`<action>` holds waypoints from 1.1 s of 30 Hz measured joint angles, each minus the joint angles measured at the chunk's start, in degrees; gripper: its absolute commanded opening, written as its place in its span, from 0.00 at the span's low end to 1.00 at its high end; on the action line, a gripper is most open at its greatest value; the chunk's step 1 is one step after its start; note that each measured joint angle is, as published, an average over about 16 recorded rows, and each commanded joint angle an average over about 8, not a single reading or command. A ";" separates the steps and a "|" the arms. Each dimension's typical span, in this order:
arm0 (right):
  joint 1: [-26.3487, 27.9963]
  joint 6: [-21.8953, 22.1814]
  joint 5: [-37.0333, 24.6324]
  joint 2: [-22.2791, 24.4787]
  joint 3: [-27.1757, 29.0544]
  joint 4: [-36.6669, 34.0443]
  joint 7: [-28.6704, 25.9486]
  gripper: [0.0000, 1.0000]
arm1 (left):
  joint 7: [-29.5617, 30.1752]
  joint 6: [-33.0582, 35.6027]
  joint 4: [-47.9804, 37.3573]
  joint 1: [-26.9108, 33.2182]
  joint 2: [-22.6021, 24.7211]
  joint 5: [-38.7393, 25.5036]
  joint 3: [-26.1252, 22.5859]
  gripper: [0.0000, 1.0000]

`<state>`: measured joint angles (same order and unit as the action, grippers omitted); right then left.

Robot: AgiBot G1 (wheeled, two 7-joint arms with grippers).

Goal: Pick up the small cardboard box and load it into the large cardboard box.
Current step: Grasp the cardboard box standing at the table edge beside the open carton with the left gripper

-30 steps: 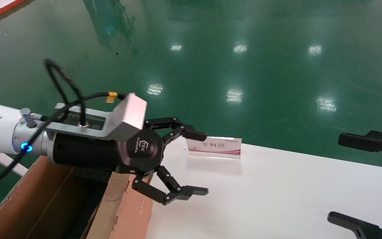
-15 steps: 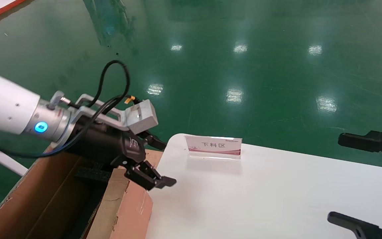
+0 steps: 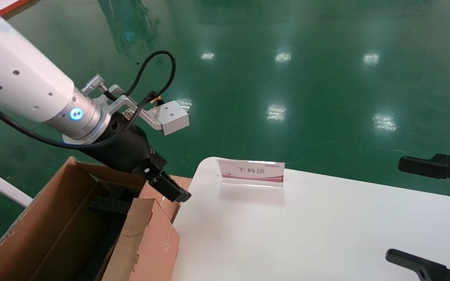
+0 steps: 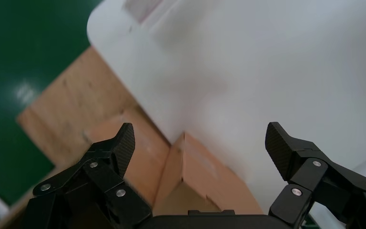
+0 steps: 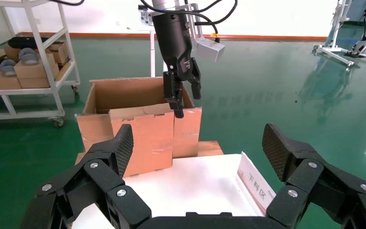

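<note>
Our left pincer [image 3: 166, 187] hangs wide and empty over the big brown flapped cardboard carton [image 3: 72, 226] beside the white bench [image 3: 326, 234]. The small box is unseen; locating it comes next. Right pincer [image 5: 198, 157] waits wide.

bright overhead light | glare spots on floor [image 3: 275, 112] | left wrist blurred

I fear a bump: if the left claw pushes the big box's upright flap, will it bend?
The flap near the left claw probably bends easily: it is thin, creased cardboard, free on three edges. The big box may also slide, since it looks mostly empty.
</note>
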<state>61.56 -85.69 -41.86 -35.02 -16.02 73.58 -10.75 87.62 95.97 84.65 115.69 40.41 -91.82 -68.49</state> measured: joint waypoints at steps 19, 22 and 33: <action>0.00 0.00 0.00 0.00 0.00 0.00 0.00 1.00 | 22.26 3.36 0.14 11.71 5.89 5.86 -21.54 1.00; 0.00 0.00 0.00 0.00 0.00 0.00 0.00 1.00 | 24.14 3.38 0.14 12.32 6.07 6.60 -23.13 1.00; 0.00 0.00 0.00 0.00 0.00 0.00 0.00 1.00 | 28.67 2.47 0.14 11.98 4.75 8.49 -26.02 1.00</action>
<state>61.56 -85.69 -41.86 -35.02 -16.02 73.58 -10.75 116.29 98.44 84.80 127.68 45.16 -83.33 -94.51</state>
